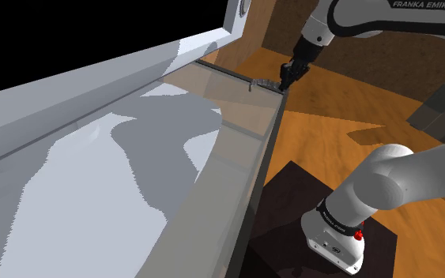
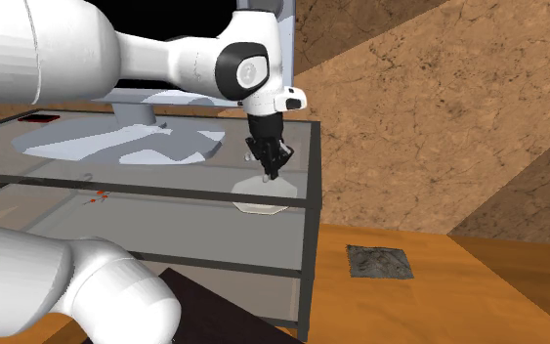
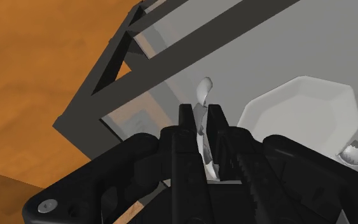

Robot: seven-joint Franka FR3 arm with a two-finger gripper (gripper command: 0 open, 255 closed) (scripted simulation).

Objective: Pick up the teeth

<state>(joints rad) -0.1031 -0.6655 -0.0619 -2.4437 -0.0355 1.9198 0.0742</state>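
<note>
Tool [image 3: 201, 111] pressed nearly together, pinching a slim, pale, curved piece, taken as the teeth [image 3: 204, 89]. Clasped edge-on between the black fingers [image 3: 185, 124], one rounded end poking past the tips. Poised over the glass tabletop [image 2: 165, 188] close to one corner, at the meeting of two dark frame bars [image 3: 190, 60]. Cannot tell whether lifted clear of the glass or touching it.

Just beside the tool, beneath the glass: a white eight-sided plate [image 3: 298, 111]. Just beside its rim, a small pale object [image 3: 354, 153] with a jagged edge; touching or apart, impossible to say.

In the second exterior view, tool [image 2: 274, 174] pointing down from the white arm [image 2: 165, 59], near the tabletop's right edge. Farther along the near edge, a tiny red thing [image 2: 97, 198]; toward the far left corner, a flat dark red item [image 2: 38, 118]. Beyond the tabletop, wooden floor [image 2: 409, 293] with a dark grey mat [image 2: 378, 262], and a mottled brown wall [image 2: 439, 98].

In the shoulder view, tool [image 1: 288, 77] at the tabletop's far corner, dark stand [image 1: 292, 193] at lower right, black area [image 1: 54, 31] at upper left.
</note>
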